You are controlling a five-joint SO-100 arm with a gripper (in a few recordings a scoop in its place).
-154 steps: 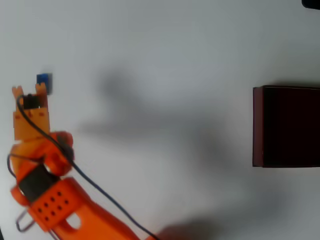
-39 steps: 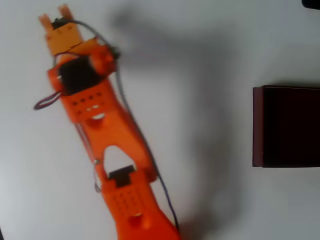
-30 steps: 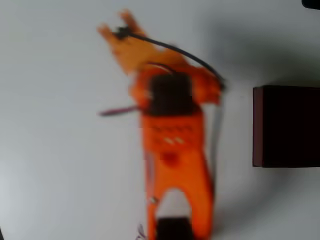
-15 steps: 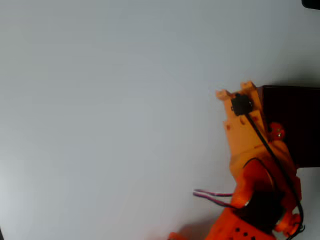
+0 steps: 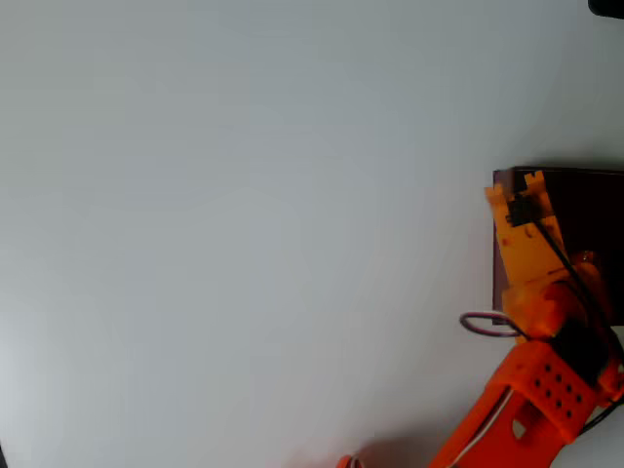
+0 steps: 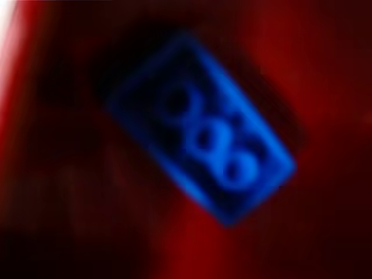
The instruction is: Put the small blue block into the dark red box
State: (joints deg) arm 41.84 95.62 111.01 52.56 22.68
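1. Overhead view: the orange arm (image 5: pixel 546 390) comes in from the bottom right corner and reaches up the picture over a plain white table (image 5: pixel 244 224).
2. Overhead view: the box (image 5: pixel 575 195) sits at the right edge, cut off by the frame. Its maroon left wall shows as a thin strip and its inside is near black.
3. Overhead view: the gripper (image 5: pixel 515 181) lies over the box's upper left corner, with its two orange finger tips pointing up the picture, the left one over the left wall's outer edge and the right one inside the wall.
4. Overhead view: the tips sit close together with a small black part between them. From here I cannot tell whether they are clamped on anything, and the block is not to be made out in this view.
5. Overhead view: a black cable runs down the back of the gripper, and a loop of pale wire sticks out to the left of the wrist.
6. Wrist view: the picture is very blurred. The block (image 6: pixel 200 142) is bright blue, lies tilted from upper left to lower right, and shows three round rings in a row on its face.
7. Wrist view: all round the block is dark red and near-black, the colours of the box (image 6: pixel 325 70). A sliver of white shows at the top left corner.
8. Wrist view: whether the block is held or lies on the box floor cannot be told, as no fingers can be made out.
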